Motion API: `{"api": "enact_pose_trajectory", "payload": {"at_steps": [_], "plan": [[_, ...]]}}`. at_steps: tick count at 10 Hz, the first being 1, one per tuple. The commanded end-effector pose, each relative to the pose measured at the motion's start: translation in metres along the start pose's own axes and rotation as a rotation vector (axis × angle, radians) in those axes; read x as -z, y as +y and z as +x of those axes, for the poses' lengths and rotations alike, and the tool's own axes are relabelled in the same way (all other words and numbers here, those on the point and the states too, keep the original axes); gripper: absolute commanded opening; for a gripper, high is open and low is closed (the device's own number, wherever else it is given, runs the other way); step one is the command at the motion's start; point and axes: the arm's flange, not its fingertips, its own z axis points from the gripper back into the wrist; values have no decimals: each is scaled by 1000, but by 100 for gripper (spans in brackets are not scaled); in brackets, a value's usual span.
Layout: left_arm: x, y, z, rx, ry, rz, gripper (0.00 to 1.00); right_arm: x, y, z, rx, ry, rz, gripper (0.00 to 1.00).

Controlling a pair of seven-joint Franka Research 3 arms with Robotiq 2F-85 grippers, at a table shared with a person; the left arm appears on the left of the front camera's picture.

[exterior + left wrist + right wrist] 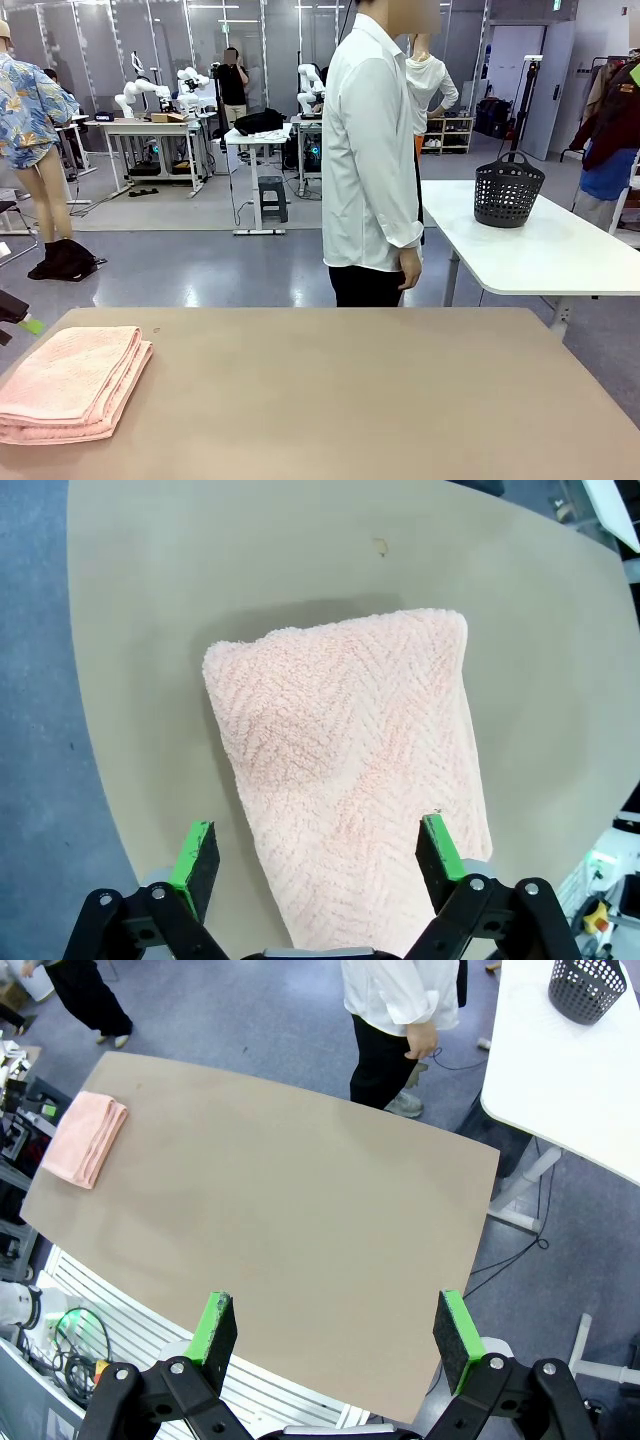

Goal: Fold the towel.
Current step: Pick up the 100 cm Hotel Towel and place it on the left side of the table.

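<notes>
The towel [68, 383] sits folded at the table's [350, 400] left edge; soft, floppy terry, so I'd pinch a corner. My left gripper [320, 855] hangs above it wide open, right gripper [335, 1338] open too, both empty.

Tan table [350, 390] bears the folded towel [70, 385] (left edge), apparently four-layered.

Black left claw [318, 855] and right claw [338, 1332] carry green pads.

The folded towel [70, 385] occupies the table's [380, 400] left corner; elsewhere its surface lies open.
</notes>
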Motion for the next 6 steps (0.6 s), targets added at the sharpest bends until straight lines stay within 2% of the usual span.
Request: {"api": "enact_pose_trajectory", "payload": {"at_steps": [1,2,6], "plan": [[4,-9,-15,12,9,39,100,-1,0,0,1,2,-3,100],[0,0,0,0,0,0,100,-1,0,0,1,2,-3,100],[0,0,0,0,0,0,100,-1,0,0,1,2,-3,100]]}}
